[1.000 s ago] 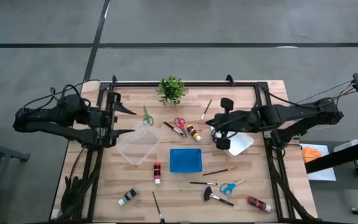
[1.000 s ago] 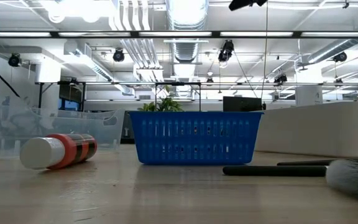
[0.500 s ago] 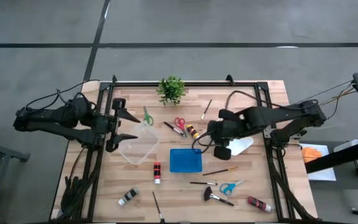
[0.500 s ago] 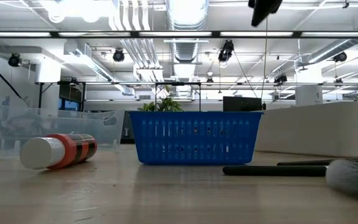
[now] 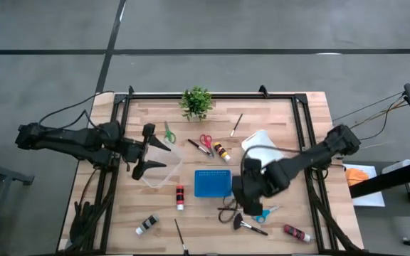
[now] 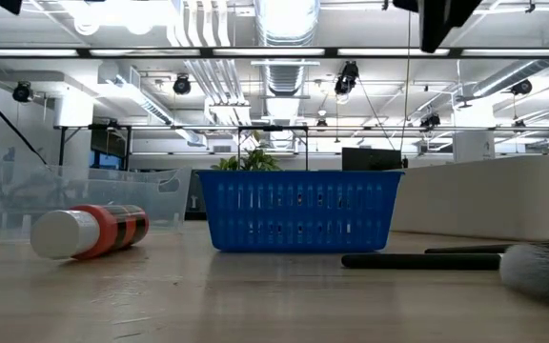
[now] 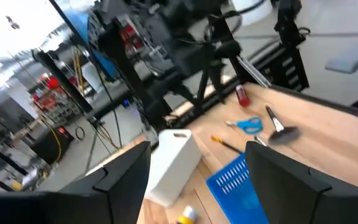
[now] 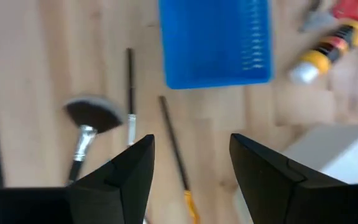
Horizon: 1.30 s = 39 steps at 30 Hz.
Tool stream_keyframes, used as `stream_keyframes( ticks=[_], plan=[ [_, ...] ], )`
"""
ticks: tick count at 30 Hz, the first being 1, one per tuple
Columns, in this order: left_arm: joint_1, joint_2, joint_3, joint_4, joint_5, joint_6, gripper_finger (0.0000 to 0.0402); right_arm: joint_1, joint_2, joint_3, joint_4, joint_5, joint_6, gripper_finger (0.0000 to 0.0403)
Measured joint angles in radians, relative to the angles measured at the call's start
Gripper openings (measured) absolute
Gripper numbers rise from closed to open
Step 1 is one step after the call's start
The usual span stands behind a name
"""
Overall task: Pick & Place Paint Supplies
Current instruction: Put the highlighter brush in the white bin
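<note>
Right tool [image 5: 228, 206] hangs over the near-centre of the desk [image 5: 290, 117], just right of the blue basket [image 5: 213, 183]; fingers spread apart with nothing between them, as the right wrist view shows only a thin brush on the desk below the gap. Directly around it lie a thin brush [image 5: 252, 195] with an orange end, the blue-handled scissors [image 5: 265, 212] and a fan brush [image 5: 246, 225], all close together and partly covered by the arm from above.

Left tool [image 5: 155, 156] stands above the clear plastic bin [image 5: 159, 169] on the left half of the desk, fingers wide, empty.

Supplies loose on the desk:
- red bottle [image 5: 180, 197], lying just left of the blue basket
- black-and-white bottle [image 5: 146, 225], near front left
- thin dark brush [image 5: 179, 236] at the front edge
- red bottle [image 5: 297, 232], front right corner
- yellow-and-black bottle [image 5: 222, 151] beside the red-handled scissors [image 5: 206, 141], behind the basket
- green-handled scissors [image 5: 169, 133] just behind the clear bin
- thin brush [image 5: 236, 124] toward the back

Other items: white container [image 5: 262, 143] right of centre, next to the right arm; small potted plant [image 5: 196, 102] at the back edge.

Low view: the red bottle lies on its side left of the basket, a dark brush handle [image 6: 417, 260] lies across the right foreground, and the fan bristles [image 6: 541, 272] sit at the right edge. Basket is empty, as seen from above.
</note>
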Motion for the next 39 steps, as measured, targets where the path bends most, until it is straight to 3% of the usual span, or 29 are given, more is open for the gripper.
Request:
stream_keyframes(
  ticks=[5,12,22,28,39],
  plan=[
    [-0.035,0.0,-0.005,0.06,0.076,-0.025,0.0269,0.092,0.061,0.0,0.107,0.002,0.047,0.0208],
    [-0.183,0.0,-0.007,0.086,0.076,-0.032,0.0269,0.184,0.204,0.002,0.141,0.002,0.205,0.0208],
    [-0.373,0.018,-0.008,0.086,-0.048,-0.102,0.0269,0.235,0.401,0.108,0.22,0.002,0.261,0.0208],
    [-0.401,0.067,-0.009,0.093,-0.051,-0.165,0.0269,0.236,0.458,0.155,0.221,0.02,0.258,0.0208],
    [-0.406,0.126,-0.009,0.126,-0.051,-0.192,0.0269,0.239,0.449,0.149,0.185,0.032,0.256,0.0208]
  ],
)
